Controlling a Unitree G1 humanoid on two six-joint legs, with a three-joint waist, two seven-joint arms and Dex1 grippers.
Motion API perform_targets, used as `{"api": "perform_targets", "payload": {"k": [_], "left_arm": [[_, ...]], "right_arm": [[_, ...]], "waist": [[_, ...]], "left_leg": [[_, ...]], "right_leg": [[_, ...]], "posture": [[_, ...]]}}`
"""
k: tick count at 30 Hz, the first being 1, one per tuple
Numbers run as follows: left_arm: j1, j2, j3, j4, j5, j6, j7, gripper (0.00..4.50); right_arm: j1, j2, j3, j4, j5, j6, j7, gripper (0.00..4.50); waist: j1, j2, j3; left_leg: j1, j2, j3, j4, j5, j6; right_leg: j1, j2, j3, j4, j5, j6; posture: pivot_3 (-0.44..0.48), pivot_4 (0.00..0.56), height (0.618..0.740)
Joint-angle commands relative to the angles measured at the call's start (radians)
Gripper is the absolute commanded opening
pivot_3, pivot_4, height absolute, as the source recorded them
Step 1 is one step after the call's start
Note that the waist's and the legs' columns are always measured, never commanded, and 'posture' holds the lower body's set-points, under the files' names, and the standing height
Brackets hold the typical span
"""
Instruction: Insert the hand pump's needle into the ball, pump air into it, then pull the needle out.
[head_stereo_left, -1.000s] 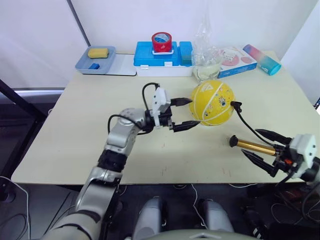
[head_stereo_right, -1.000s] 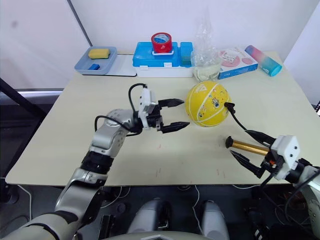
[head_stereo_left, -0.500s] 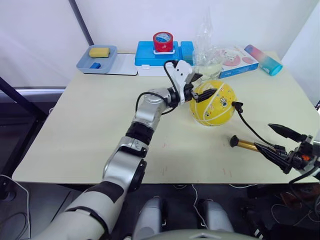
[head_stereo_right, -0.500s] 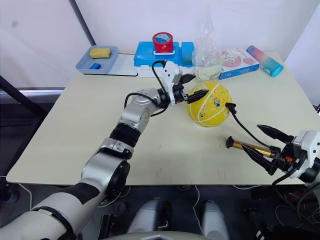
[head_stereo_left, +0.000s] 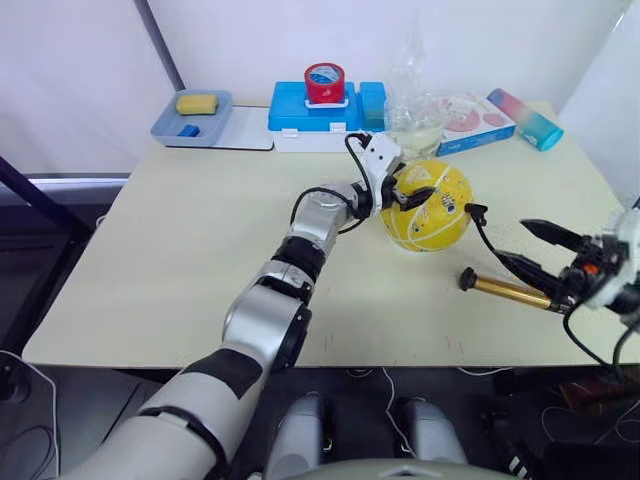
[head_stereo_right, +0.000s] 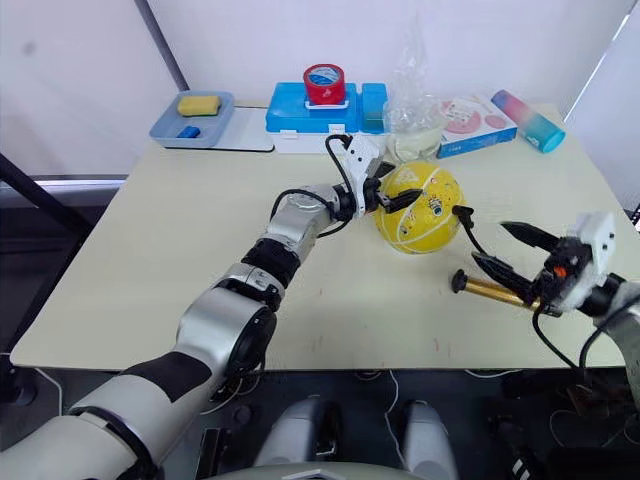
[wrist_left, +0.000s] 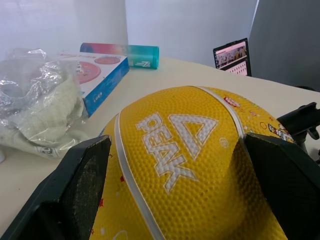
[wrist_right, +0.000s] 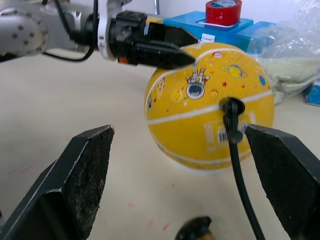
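On the pale bench (head_stereo_left: 180, 250), in front of the crinkled clear plastic bag (head_stereo_left: 415, 110), sits the ball (head_stereo_left: 428, 205): round, yellow, pebbled rubber with white seam lines and small printed pictures. The left tool (head_stereo_left: 403, 188) reaches it from the side away from the pump, its two black fingers spread and set around the ball's upper part, touching or just short of the rubber. The needle (wrist_right: 231, 108), under a black fitting, is stuck into the ball's right side, and a thin black hose (head_stereo_left: 492, 247) curves from it to the hand pump (head_stereo_left: 505, 291), a slim gold-bronze metal cylinder lying flat on the bench near the ball. The right tool (head_stereo_left: 532, 248) hovers well above the pump's far end, its fingers spread wide and empty.
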Motion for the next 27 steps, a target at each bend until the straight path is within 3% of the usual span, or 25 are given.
{"api": "perform_targets", "payload": {"k": [1,12,19,23,27], "left_arm": [[-0.018,-0.016,0.007,0.029,0.023,-0.034,0.005,4.5],[-0.02,-0.03,0.024,0.05,0.037,-0.069,-0.002,4.5],[-0.017,-0.041,0.03,0.051,0.043,-0.076,0.001,4.5],[-0.021,-0.043,0.035,0.054,0.045,-0.081,0.005,4.5],[-0.021,-0.045,0.041,0.057,0.05,-0.084,0.006,4.5]], "right_arm": [[-0.091,-0.036,0.037,0.041,-0.014,0.07,-0.018,4.36],[-0.434,-0.102,0.267,0.304,-0.193,0.181,0.041,4.36],[-0.555,-0.081,0.324,0.44,-0.263,0.178,0.081,4.36],[-0.578,-0.07,0.333,0.47,-0.282,0.166,0.102,3.09],[-0.596,-0.048,0.328,0.486,-0.294,0.157,0.101,1.01]], "waist": [[0.004,0.0,0.0],[0.0,0.0,0.0],[0.003,0.0,0.0],[0.001,0.0,0.0],[-0.001,0.0,0.0]], "left_leg": [[0.0,0.0,-0.001,0.0,0.0,0.0],[-0.001,-0.001,0.0,0.001,0.0,0.0],[-0.003,-0.001,-0.001,0.001,0.002,-0.004],[-0.002,-0.004,-0.001,0.001,0.003,-0.004],[-0.002,-0.004,-0.001,0.001,0.003,-0.004]], "right_leg": [[0.0,0.0,-0.001,0.0,0.0,0.0],[0.0,-0.002,-0.003,0.0,0.0,0.0],[0.0,-0.002,-0.004,0.0,0.0,0.0],[0.0,-0.003,-0.004,0.0,0.0,0.0],[0.0,-0.002,-0.004,0.0,0.0,0.0]], "posture": [[0.0,0.15,0.739],[0.0,0.15,0.739],[0.0,0.15,0.739],[0.0,0.15,0.739],[0.0,0.15,0.739]]}}
